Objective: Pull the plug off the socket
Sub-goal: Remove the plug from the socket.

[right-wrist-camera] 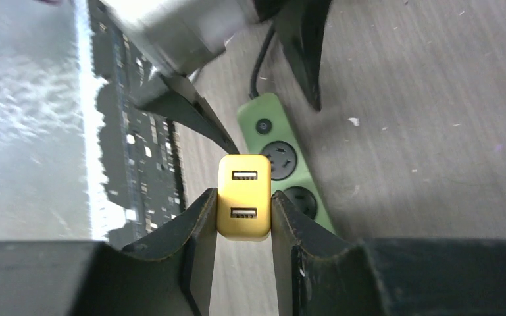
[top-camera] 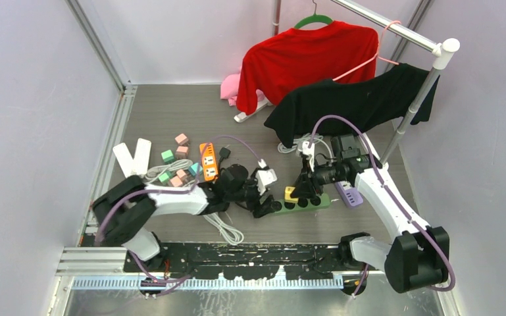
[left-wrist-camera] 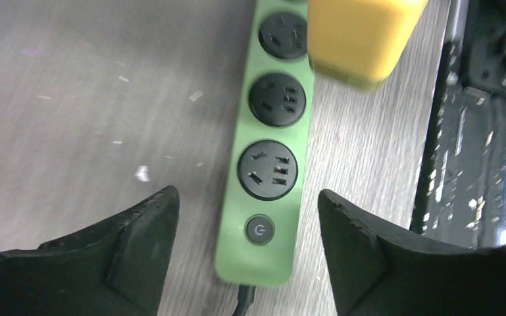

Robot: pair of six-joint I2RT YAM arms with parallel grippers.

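A green power strip lies on the grey table, and it also shows in the left wrist view and the right wrist view. My right gripper is shut on a yellow USB plug, held just above and beside the strip. The sockets I can see are empty. The plug is a blur at the top of the left wrist view. My left gripper is open, one jaw on each side of the strip's switch end, not touching it. In the top view the left gripper and the right gripper are close together.
An orange power strip, white strips, small coloured adapters and white cable lie to the left. A purple strip lies by the right arm. A rack with a red shirt and a black shirt stands behind.
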